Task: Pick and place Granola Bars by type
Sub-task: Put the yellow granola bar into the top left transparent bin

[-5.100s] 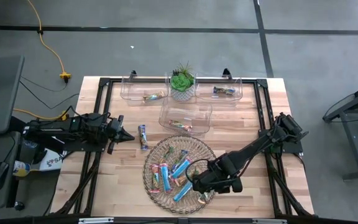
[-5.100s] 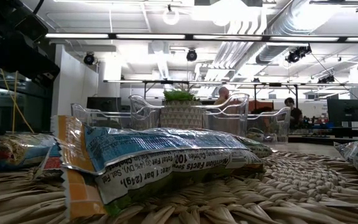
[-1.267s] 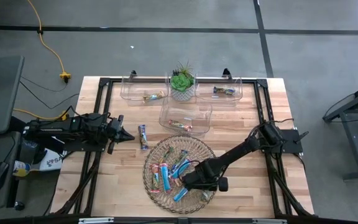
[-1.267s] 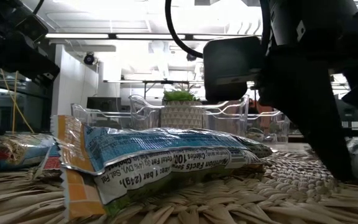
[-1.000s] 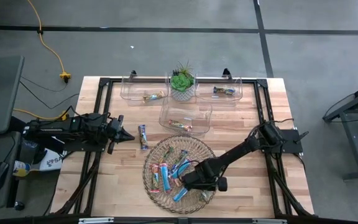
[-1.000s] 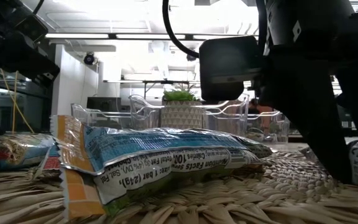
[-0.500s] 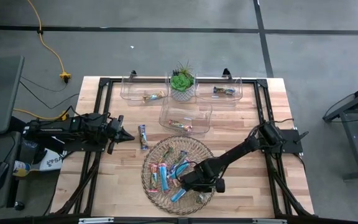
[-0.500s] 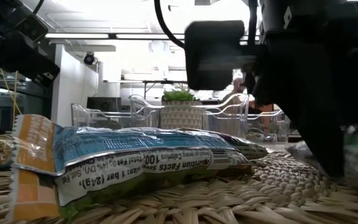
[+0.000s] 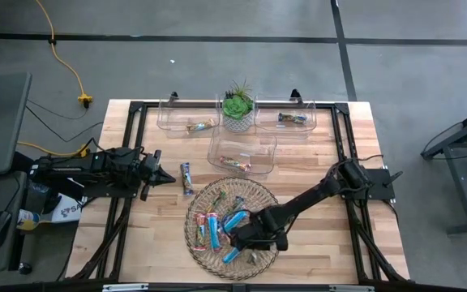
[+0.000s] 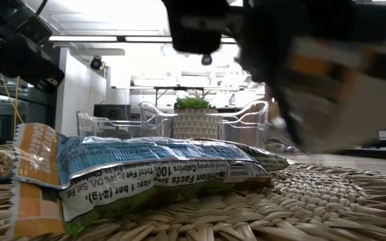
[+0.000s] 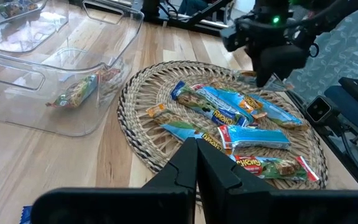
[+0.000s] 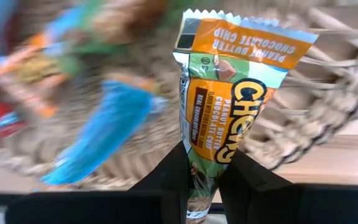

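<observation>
Several granola bars in blue, red and green wrappers lie on the round wicker tray (image 9: 197,243). My right gripper (image 9: 250,241) hangs over the tray's near right part, shut on an orange-and-green granola bar (image 12: 229,106). A blue bar (image 10: 146,167) lies flat on the tray close to the low camera. Another blue bar (image 9: 186,178) lies on the table left of the tray. My left gripper (image 9: 171,177) waits shut at the table's left, beside that bar, touching nothing. My right gripper pinches one end of the orange-and-green bar (image 12: 204,167) between its two fingers (image 12: 166,180). The fingers come steeply from above, along the bar's length. The rest of the bar sticks out beyond the fingertips, and the whole bar is lifted clear of the tray.
Three clear bins stand behind the tray: far left (image 9: 189,118), far right (image 9: 286,118) and middle (image 9: 242,154), each with a bar inside. A potted plant (image 9: 237,105) stands between the two far bins. Bare wood lies right of the tray.
My right gripper has come down toward the tray, closed on the orange-and-green bar and drifted slightly toward the table's left edge. The blue bar close to the low camera has slid sideways and lies flatter than before.
</observation>
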